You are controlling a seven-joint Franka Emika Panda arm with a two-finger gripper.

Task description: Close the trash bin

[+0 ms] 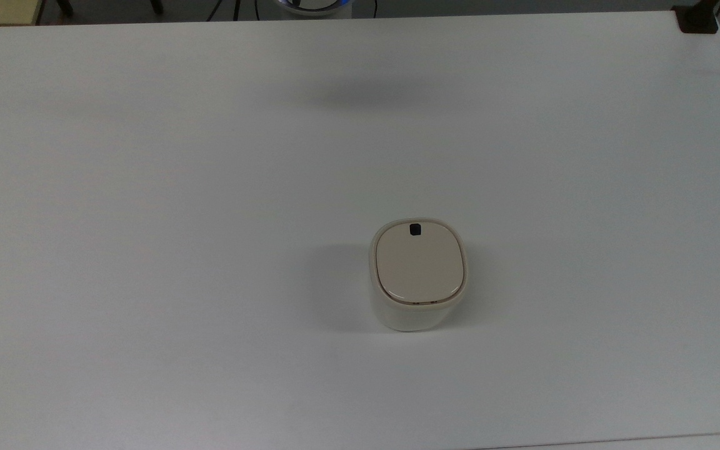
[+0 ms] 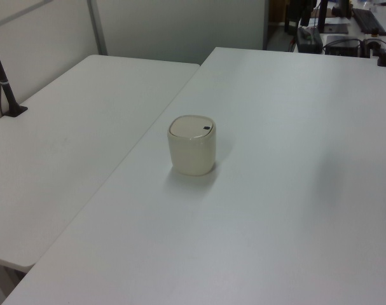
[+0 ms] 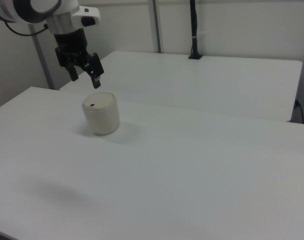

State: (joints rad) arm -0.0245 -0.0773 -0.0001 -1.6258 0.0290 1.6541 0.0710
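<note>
The trash bin [image 1: 418, 275] stands upright on the white surface [image 1: 147, 219], its beige lid [image 1: 420, 262] lying flat and seemingly shut. In the right view, the tool [image 3: 85, 75] hangs raised above the surface at about 11 o'clock from the bin, apart from it, fingers parted and holding nothing. I judge little remains to be done.

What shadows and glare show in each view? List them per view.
Top view: the trash bin casts a soft shadow toward the top view's left, and a diffuse dark patch lies on the table near its far edge. Left view: a faint shadow pools at the trash bin's base. Right view: a soft shadow falls on the right view's right of the trash bin.
</note>
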